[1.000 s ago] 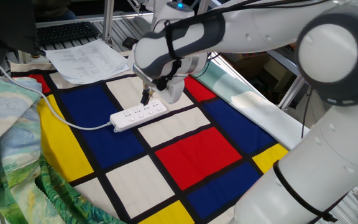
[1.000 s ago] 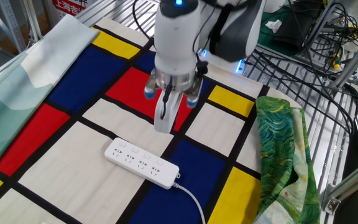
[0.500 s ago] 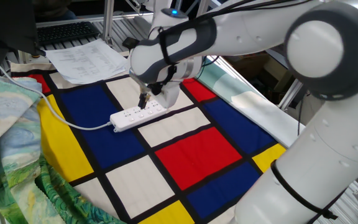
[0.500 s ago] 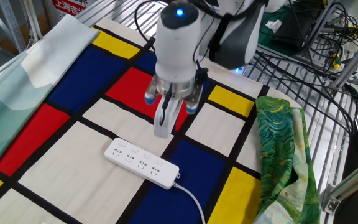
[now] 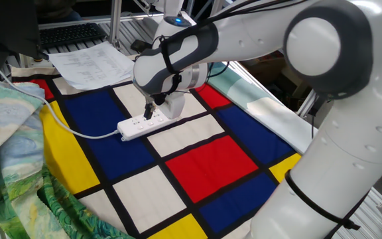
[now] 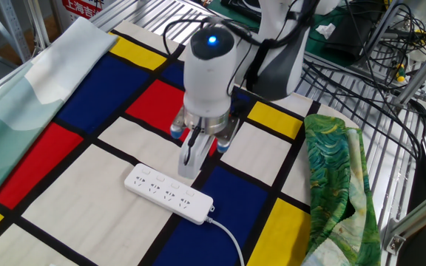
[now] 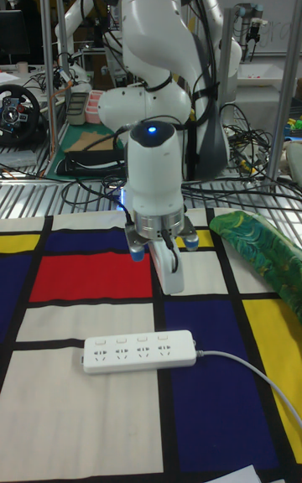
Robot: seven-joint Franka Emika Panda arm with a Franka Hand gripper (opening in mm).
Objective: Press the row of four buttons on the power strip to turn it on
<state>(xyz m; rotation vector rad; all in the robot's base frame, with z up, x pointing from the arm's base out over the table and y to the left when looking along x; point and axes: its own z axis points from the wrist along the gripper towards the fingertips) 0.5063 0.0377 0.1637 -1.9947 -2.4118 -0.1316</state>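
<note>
The white power strip (image 5: 148, 122) (image 6: 170, 193) (image 7: 141, 350) lies on the chequered red, blue, yellow and white cloth (image 5: 211, 159). Its white cable (image 6: 231, 240) leaves one end. The row of four buttons (image 7: 132, 339) (image 6: 166, 182) runs along the strip's far edge, beside the sockets. My gripper (image 5: 150, 113) (image 6: 188, 171) (image 7: 173, 283) points straight down, its white fingertips pressed together and shut on nothing. It hangs close over the strip's button edge. The tip does not touch a button.
A green patterned cloth (image 5: 8, 139) (image 6: 339, 177) is bunched at the table's edge near the strip's cable end. Loose papers (image 5: 91, 63) and a keyboard (image 5: 71, 32) lie past the far corner. A pale teal roll (image 6: 21, 111) runs along one side.
The gripper has come down and shifted along the strip toward its cable end, ending nearer the button row. The strip has not moved.
</note>
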